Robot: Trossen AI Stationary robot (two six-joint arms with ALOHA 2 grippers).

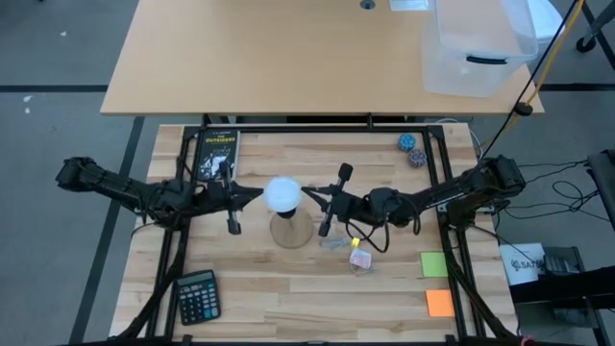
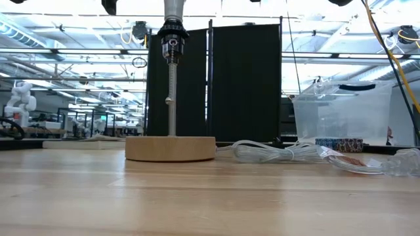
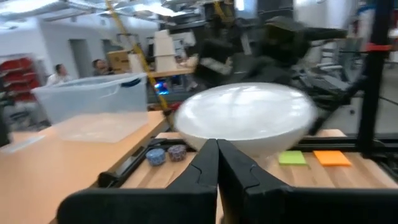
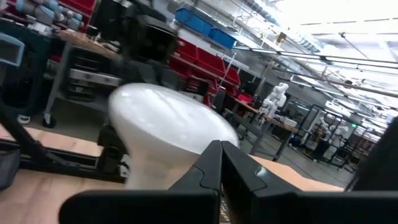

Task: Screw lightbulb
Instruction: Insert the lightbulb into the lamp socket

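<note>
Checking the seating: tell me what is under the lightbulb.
Under the lightbulb is the round wooden base with an upright stem. The dome covers the socket from above, so thread engagement cannot be seen.

Light wood-plank table (image 1: 288, 288), black frame rails along its edges. On it: round wooden lamp base (image 1: 291, 230) mid-table, coiled clear power cord (image 1: 357, 252) just right of it, black calculator (image 1: 198, 296) at the near left, dark book (image 1: 215, 154) at the far left, two small patterned cups (image 1: 412, 150) at the far right, green sticky note (image 1: 434, 264) and orange sticky note (image 1: 439, 303) at the near right.
</note>
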